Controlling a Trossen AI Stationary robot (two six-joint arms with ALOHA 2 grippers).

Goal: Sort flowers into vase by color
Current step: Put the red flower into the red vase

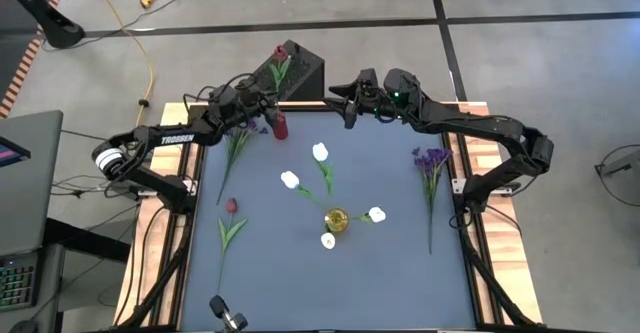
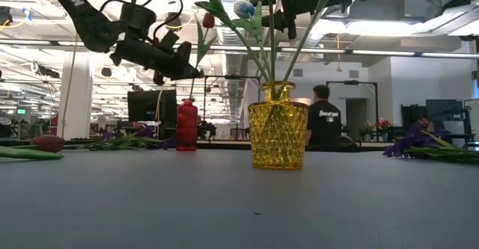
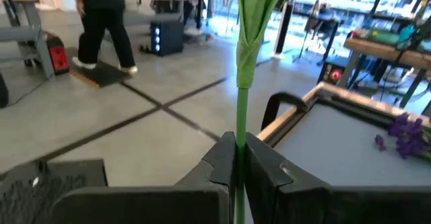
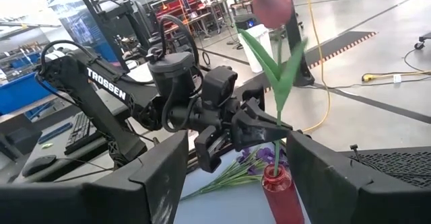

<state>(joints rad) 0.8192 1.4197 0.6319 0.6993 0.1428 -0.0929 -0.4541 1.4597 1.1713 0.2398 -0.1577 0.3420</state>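
Note:
My left gripper (image 1: 264,103) is shut on a dark red tulip (image 4: 271,5), above a small red vase (image 1: 281,125) at the table's far left. The stem's lower end reaches down into the vase mouth (image 4: 273,173). My right gripper (image 1: 346,101) hovers open and empty at the far edge, facing the left one. A yellow glass vase (image 1: 337,220) in the middle holds several white tulips (image 1: 320,152). A red tulip (image 1: 231,205) and a purple sprig (image 1: 240,138) lie on the table's left, and another purple sprig (image 1: 430,163) on the right. My left gripper pinches the red tulip's thin green stem (image 3: 240,126) between its two fingers, just below the leaves. The fingers (image 4: 259,120) come about level from the table's left and lie across the stem. The tulip stands nearly upright, its head up and its lower end in the red vase.
A black box (image 1: 300,68) stands beyond the far edge behind the red vase. A small black object (image 1: 228,313) lies at the near left edge. People (image 2: 325,118) stand in the room beyond the table. Bare mat lies along the near side.

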